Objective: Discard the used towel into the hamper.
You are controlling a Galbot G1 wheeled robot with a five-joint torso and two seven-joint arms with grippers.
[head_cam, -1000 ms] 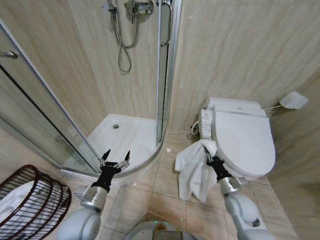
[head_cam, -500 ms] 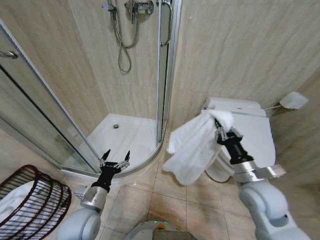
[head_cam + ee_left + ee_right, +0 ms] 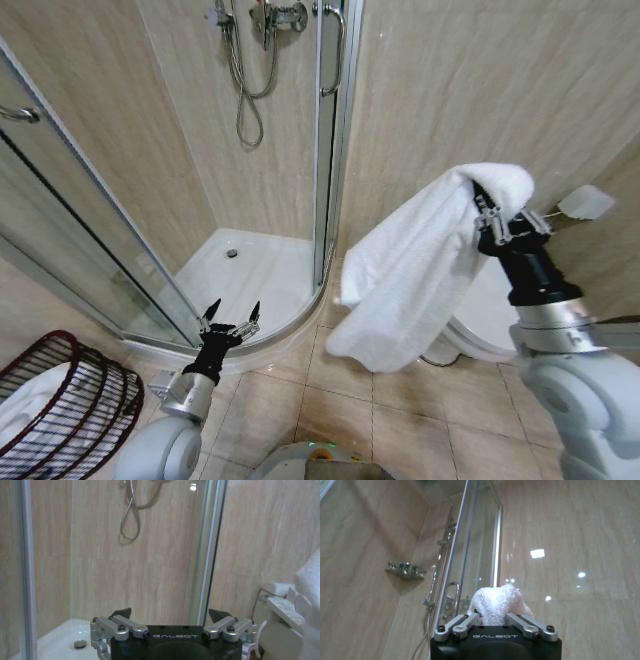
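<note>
My right gripper point(image 3: 490, 215) is raised high on the right, shut on the white towel point(image 3: 420, 270), which drapes down and to the left in front of the toilet. In the right wrist view a tuft of the towel point(image 3: 495, 602) sticks up between the closed fingers. The hamper point(image 3: 65, 405), a dark red-brown wire basket with white cloth inside, stands at the bottom left corner. My left gripper point(image 3: 230, 318) is low at the left, open and holding nothing, pointed at the shower base; its two spread fingertips point(image 3: 122, 612) frame the shower wall in the left wrist view.
A corner shower with glass doors point(image 3: 90, 240) and a white tray point(image 3: 250, 275) takes up the left and centre. The white toilet point(image 3: 490, 310) sits at the right, partly behind the towel. A white socket cover is on the right wall. Tiled floor point(image 3: 340, 400) lies in front.
My right gripper has lifted the towel from beside the toilet up and to the right, to about chest height. The left arm and hamper have stayed put.
</note>
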